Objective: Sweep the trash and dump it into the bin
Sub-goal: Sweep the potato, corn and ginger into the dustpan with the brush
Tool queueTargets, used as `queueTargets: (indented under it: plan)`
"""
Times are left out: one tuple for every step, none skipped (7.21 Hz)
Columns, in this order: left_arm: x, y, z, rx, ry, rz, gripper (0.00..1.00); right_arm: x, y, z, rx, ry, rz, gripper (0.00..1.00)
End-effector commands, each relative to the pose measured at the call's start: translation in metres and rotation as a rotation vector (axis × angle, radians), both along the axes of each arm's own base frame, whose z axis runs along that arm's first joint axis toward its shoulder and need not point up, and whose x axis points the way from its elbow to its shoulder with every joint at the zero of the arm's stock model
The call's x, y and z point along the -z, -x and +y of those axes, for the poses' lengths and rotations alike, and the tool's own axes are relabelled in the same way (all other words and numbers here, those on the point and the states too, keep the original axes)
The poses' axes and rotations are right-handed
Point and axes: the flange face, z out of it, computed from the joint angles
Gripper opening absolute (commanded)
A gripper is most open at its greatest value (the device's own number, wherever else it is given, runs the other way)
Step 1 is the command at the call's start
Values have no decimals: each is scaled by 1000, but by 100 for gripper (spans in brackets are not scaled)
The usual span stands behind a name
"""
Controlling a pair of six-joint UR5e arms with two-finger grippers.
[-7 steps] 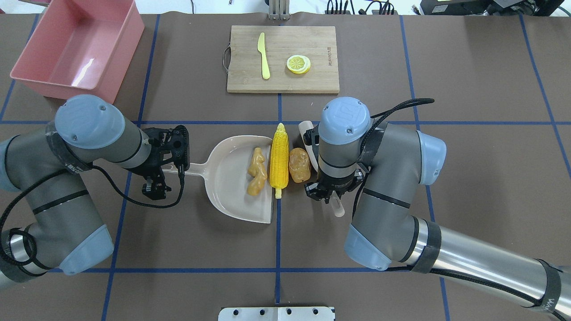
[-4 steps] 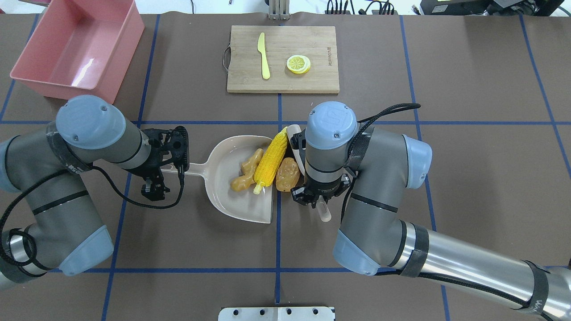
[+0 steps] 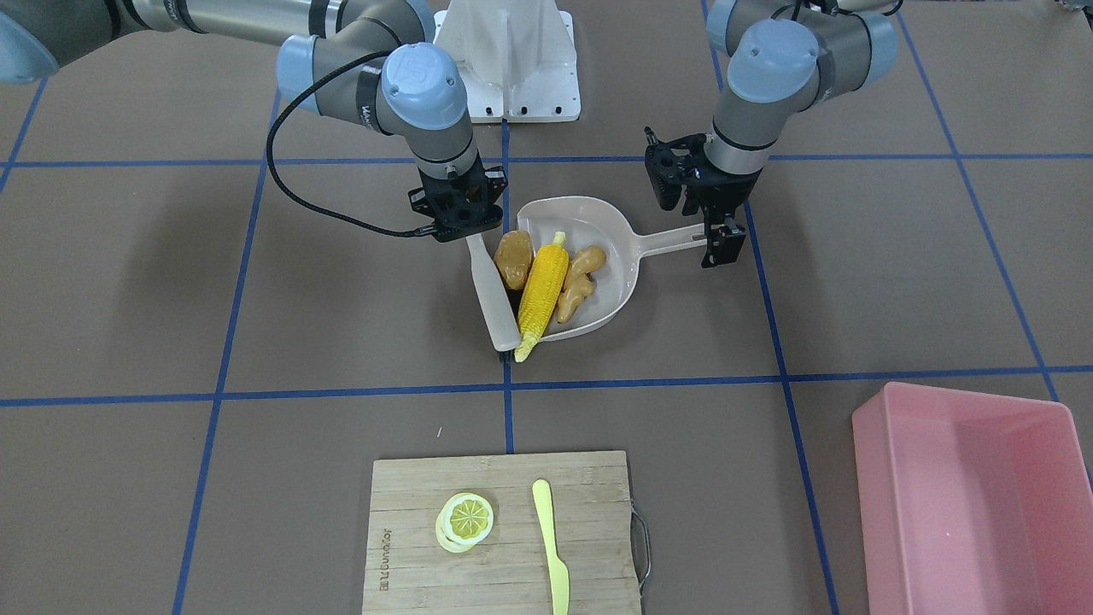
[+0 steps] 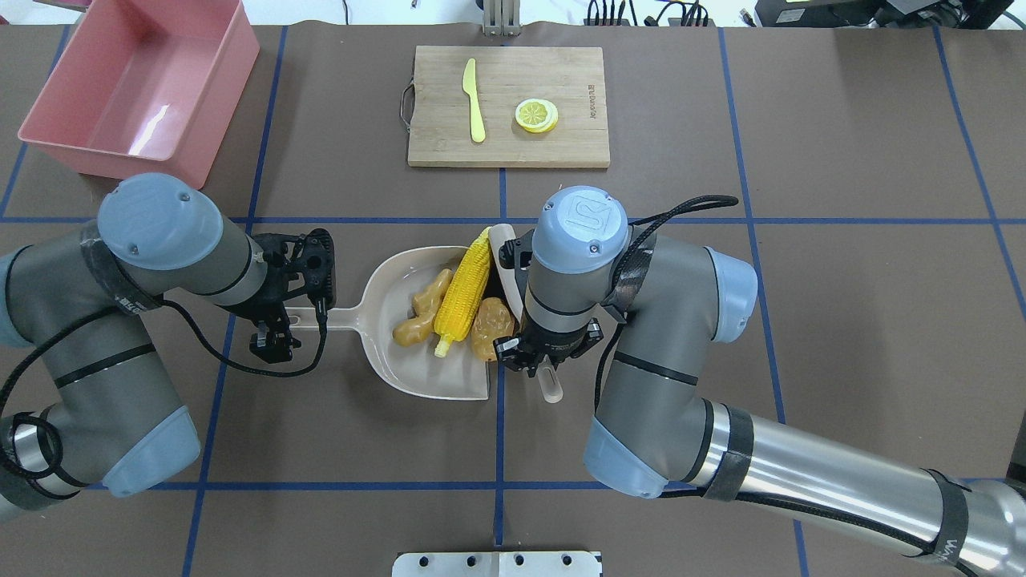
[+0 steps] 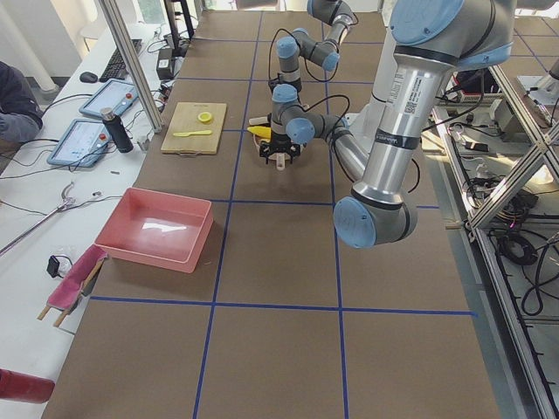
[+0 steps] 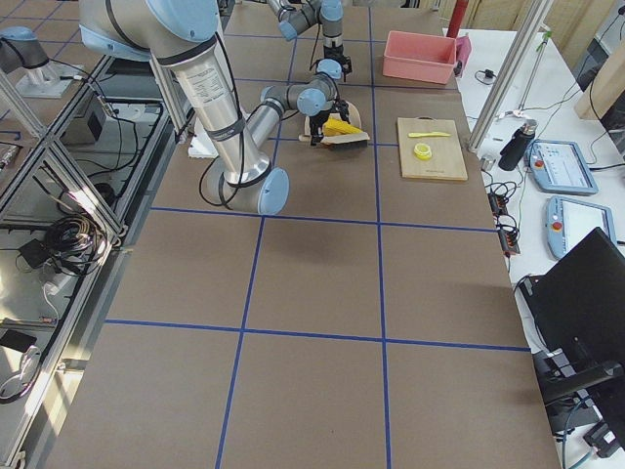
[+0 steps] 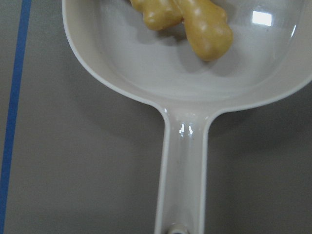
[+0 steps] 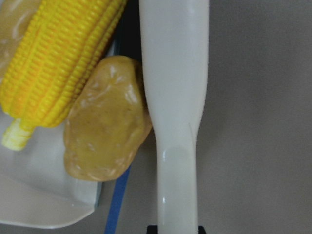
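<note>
The yellow corn cob (image 4: 463, 290), tan ginger root (image 4: 421, 308) and brown potato (image 4: 490, 328) lie together in the beige dustpan (image 4: 417, 373). The corn's tip sticks out past the pan's far side, and the potato sits on the pan's open lip. My right gripper (image 4: 533, 365) is shut on a white brush (image 3: 493, 290) that presses against the potato (image 8: 107, 131). My left gripper (image 4: 280, 327) is open at the dustpan's handle (image 7: 183, 165). The pink bin (image 4: 120, 88) stands empty at the far left corner.
A wooden cutting board (image 4: 441, 144) with a pale yellow knife (image 4: 474, 100) and a lemon slice (image 4: 536, 114) lies at the far middle. A metal base plate (image 4: 497, 563) sits at the near edge.
My right gripper has swept the brush to the left, pushing the corn and potato onto the dustpan and the ginger deeper in. The dustpan and left gripper have shifted slightly left.
</note>
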Motion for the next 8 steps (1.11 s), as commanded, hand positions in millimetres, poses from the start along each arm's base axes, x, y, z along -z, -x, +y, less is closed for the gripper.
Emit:
queueTargets:
  plan:
    - [-2,1,0,-6,-3,5,98,12,1,2,-1,8,-44,0]
    - [0,2,0,-4,-5,8,98,17,4,4,-10,10,-72,0]
    - [2,2,0,-5,-7,9,98,24,4,4,-28,16,-96,0]
    - [1,3,0,-5,-6,10,98,29,5,6,-43,28,-120,0]
    - [0,10,3,5,-8,7,98,30,6,9,-56,40,-142,0]
    - [-3,9,2,4,-6,3,98,31,6,12,-76,66,-158,0]
    - [-2,10,3,5,-9,5,98,32,3,13,-88,82,-171,0]
    - [-2,10,3,5,-8,4,98,33,-12,10,-58,123,-183,0]
